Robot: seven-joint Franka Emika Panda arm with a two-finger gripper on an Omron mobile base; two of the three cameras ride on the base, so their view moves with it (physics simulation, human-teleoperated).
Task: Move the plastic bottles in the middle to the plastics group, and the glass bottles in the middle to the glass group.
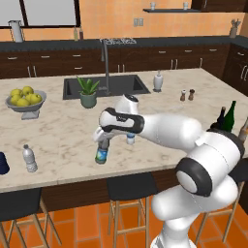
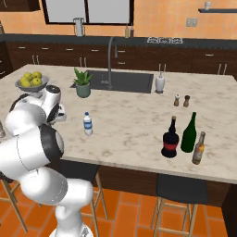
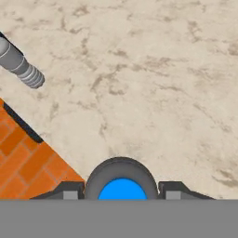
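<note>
Gripper (image 1: 102,141) fingers pinch, as best I can judge, the darker blue-capped bottle (image 1: 101,154) just under its cap, near the counter (image 1: 63,131) front edge, presumably for carrying left toward the white-capped water bottle (image 1: 30,158).

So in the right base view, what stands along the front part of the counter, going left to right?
Small clear bottle with a blue cap → squat dark bottle with a red label → tall green bottle → slim brown bottle.
</note>
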